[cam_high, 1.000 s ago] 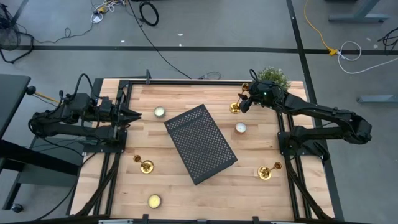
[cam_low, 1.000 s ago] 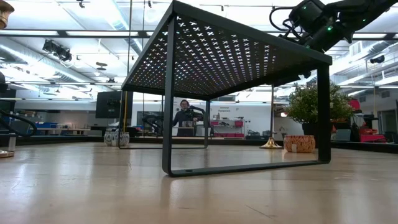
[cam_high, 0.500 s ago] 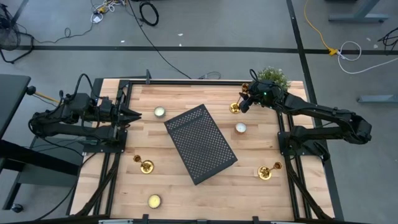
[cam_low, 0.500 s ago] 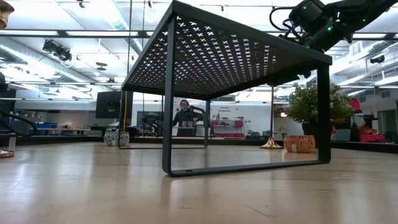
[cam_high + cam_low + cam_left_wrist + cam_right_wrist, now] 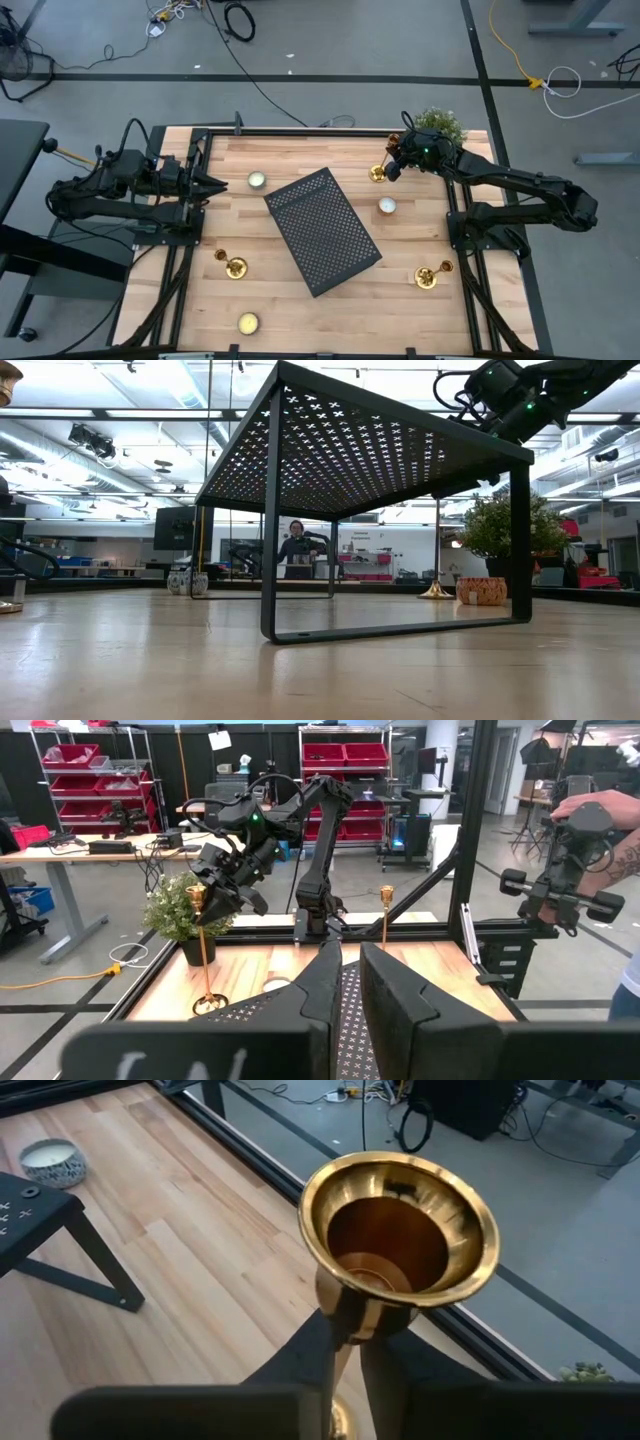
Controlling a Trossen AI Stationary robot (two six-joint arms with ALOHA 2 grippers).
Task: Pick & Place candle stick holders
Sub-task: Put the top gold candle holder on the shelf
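The right claw (image 5: 350,1342) pinches the far-right candlestick (image 5: 398,1245) just under its cup; held so high, it could swing or slip when lifted.

Past my left gripper (image 5: 345,982), red bins (image 5: 345,755) are sitting on tall shelves (image 5: 88,780) by a dark wall. A long desk (image 5: 60,850) is standing off to one side of it. A person's hand (image 5: 590,818) is holding a black handle out to the other side. Below my arms, cables (image 5: 240,20) are lying on the gray floor (image 5: 330,60). Ceiling lights (image 5: 60,400) are shining bright.
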